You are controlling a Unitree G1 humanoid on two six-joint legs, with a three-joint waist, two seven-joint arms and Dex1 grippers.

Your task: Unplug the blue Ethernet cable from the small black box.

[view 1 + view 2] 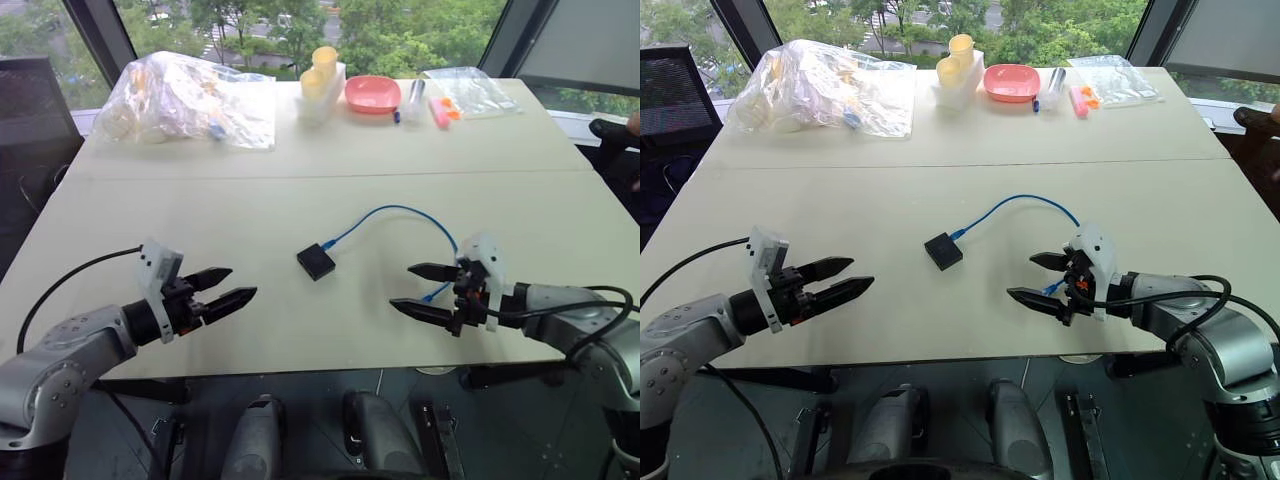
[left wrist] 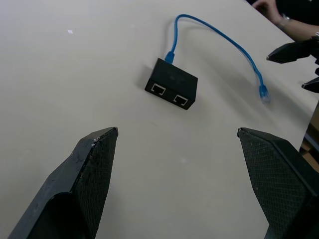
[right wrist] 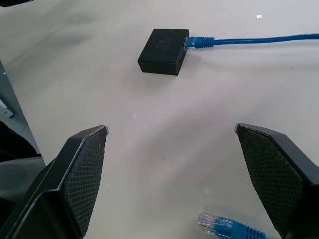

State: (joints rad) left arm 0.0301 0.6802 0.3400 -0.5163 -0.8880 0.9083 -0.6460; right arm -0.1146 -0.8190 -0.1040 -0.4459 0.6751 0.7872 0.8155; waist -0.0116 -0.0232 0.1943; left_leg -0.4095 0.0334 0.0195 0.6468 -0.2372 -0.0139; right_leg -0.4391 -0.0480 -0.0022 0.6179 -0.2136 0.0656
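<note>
**Cable still plugged in; both grippers spread and clear of the box**

The table (image 1: 300,330) carries the work area near its front edge. The left gripper (image 1: 222,288) and the right gripper (image 1: 418,290) sit low over that edge, well apart, fingers spread wide and holding nothing.

Between them lies the small black box (image 1: 315,261), flat on the surface. The blue Ethernet cable (image 1: 400,210) is seated in one edge of the box, arcs away, and curves back toward the right gripper, where its free plug (image 3: 219,225) lies just beside the fingers.

Step in hand: approach, with no contact yet made. The next move probably calls for one gripper to pin the box while the other pinches the cable at the seated plug (image 3: 199,42) and pulls along the port axis.

At the far edge: a pink bowl (image 1: 372,94), apparently empty, and a clear plastic bag (image 1: 185,100) whose contents cannot be identified.
</note>
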